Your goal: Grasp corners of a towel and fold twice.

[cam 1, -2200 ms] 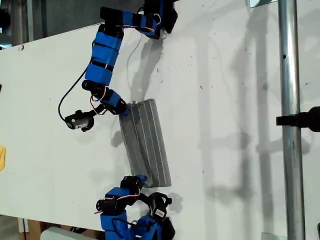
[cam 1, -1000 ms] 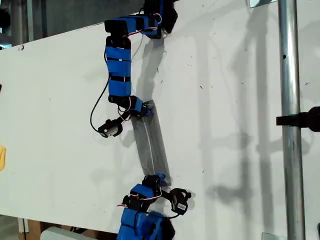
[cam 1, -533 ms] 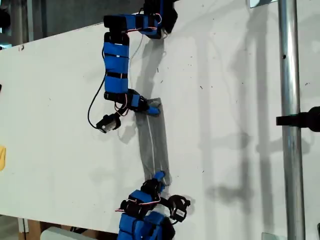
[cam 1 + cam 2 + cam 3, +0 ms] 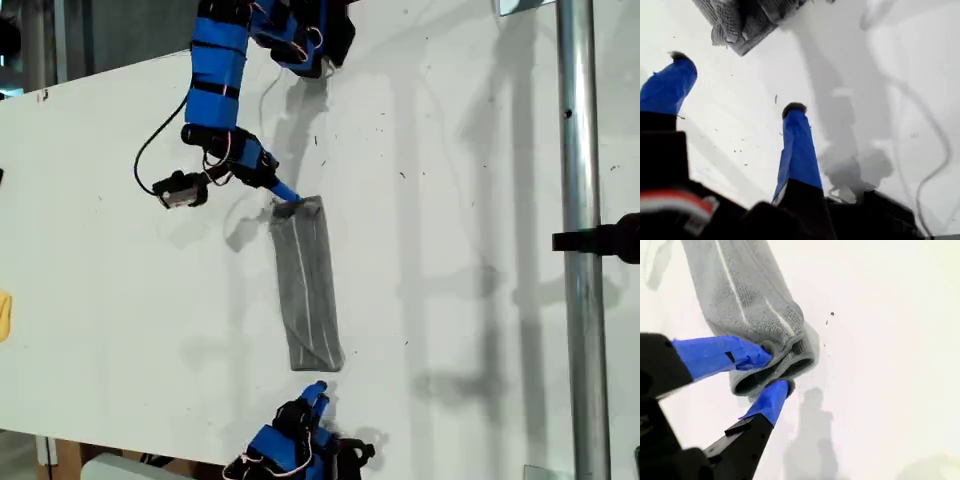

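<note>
The towel (image 4: 308, 290) lies on the white table (image 4: 450, 200) as a narrow folded grey strip with pale stripes. In the exterior view my second gripper (image 4: 287, 197) is at the strip's upper end. The second wrist view shows its blue fingers (image 4: 720, 355) slightly apart above the table, clear of the towel's (image 4: 750, 290) folded end. My first gripper (image 4: 318, 388) is just below the strip's lower end and apart from it. It is open with bare table between its fingers (image 4: 797, 145), and the towel's end (image 4: 740, 20) lies a little ahead of the gripper (image 4: 737, 82).
A metal pole (image 4: 580, 240) with a black clamp (image 4: 610, 238) stands at the exterior view's right. A yellow object (image 4: 4, 315) shows at that view's left edge. Black cables hang from the upper arm (image 4: 215, 80).
The towel went from a wider fold to a narrow strip. My first gripper let go and drew back from the lower end. The second arm swung towards the exterior view's top, fingers still at the upper end.
</note>
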